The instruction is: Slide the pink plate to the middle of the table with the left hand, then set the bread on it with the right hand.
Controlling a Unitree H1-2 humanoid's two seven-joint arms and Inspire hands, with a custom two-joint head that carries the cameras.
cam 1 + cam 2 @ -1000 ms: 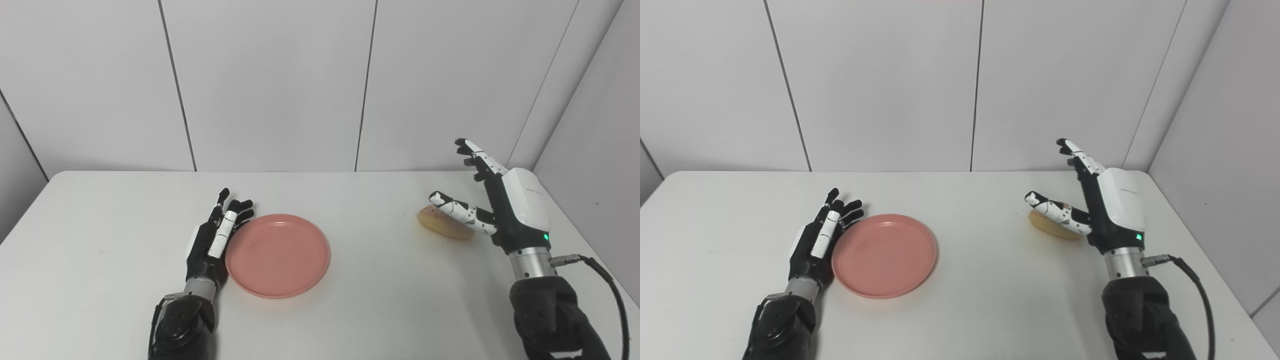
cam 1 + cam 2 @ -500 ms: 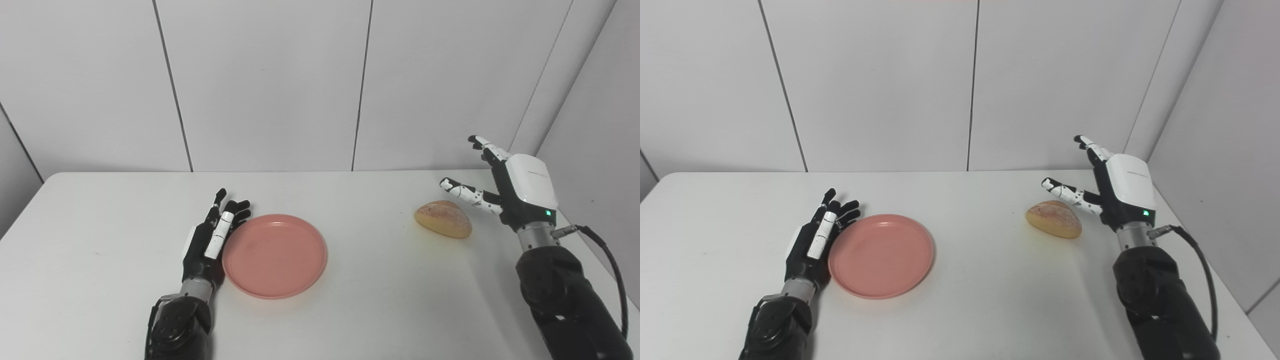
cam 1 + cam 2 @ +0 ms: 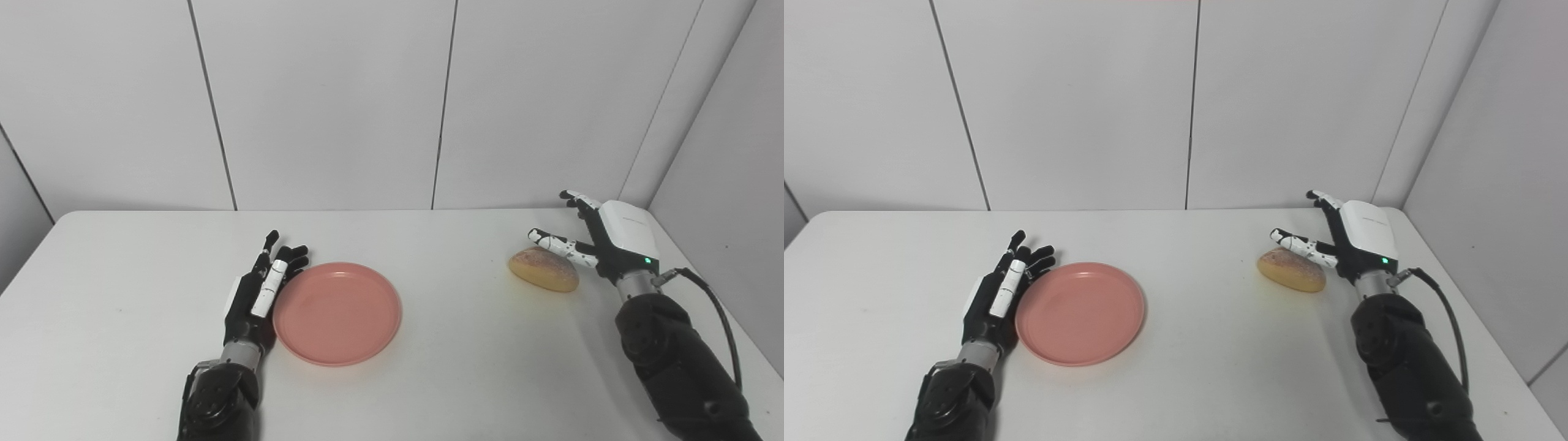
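- Your right hand has come down and closed in on the bread over the last second: half a second ago it hung higher and clear of the loaf; now its thumb lies across the top of the loaf, the other fingers spread apart beyond it, gripping nothing.
- The bread has not moved; it sits on the white table at the right side, well apart from the pink plate.
- Your left hand lies flat and open on the table, fingers extended along the plate's left rim, touching or just beside it; it has stayed there through the last second, holding nothing.
- The plate has kept its place too, a little left of the table's middle. By the look of it, the slide is finished or nearly so, and the work has passed to the right side.
- Expect the next move to be a closing of the fingers round the loaf. The rounded crust could roll or slip from a shallow hold, so get the fingers well down its far side before you lift.
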